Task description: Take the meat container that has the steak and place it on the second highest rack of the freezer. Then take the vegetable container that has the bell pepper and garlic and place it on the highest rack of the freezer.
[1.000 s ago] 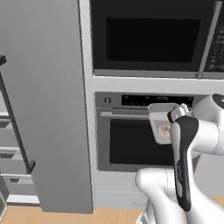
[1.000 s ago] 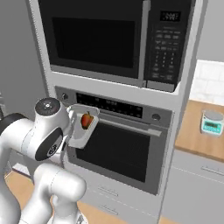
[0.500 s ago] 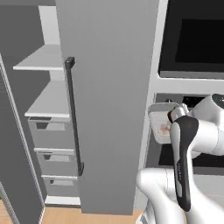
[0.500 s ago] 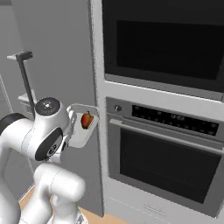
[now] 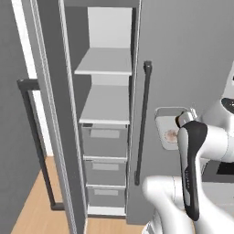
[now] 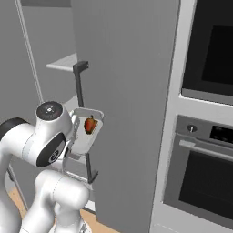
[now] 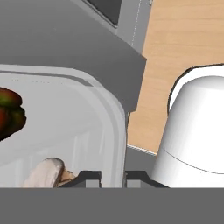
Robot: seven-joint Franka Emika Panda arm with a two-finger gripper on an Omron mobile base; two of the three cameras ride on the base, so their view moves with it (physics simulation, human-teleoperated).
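Observation:
My gripper [image 7: 113, 177] is shut on the rim of the clear vegetable container [image 7: 65, 118], which holds the bell pepper [image 7: 8, 111] and the garlic [image 7: 46, 173]. From the left base view the container [image 5: 167, 132] is held about level at chest height, right of the open freezer [image 5: 107, 137], in front of a closed grey door. The highest rack [image 5: 105, 61] and the white shelf below it [image 5: 106, 105] look bare. The right base view has the container [image 6: 86, 134] with the bell pepper [image 6: 90, 124] beside my arm. The meat container with the steak is out of view.
Three grey drawers [image 5: 104, 139] sit under the shelves. The freezer's open door with its bar handle [image 5: 39, 141] stands at the left. A long dark handle [image 5: 141, 123] runs down the closed door beside the container. The wall oven [image 6: 205, 173] is at the right.
The whole picture has shifted: the base has driven left from the wall oven to the open freezer. The container stays in my shut gripper, held the same way.

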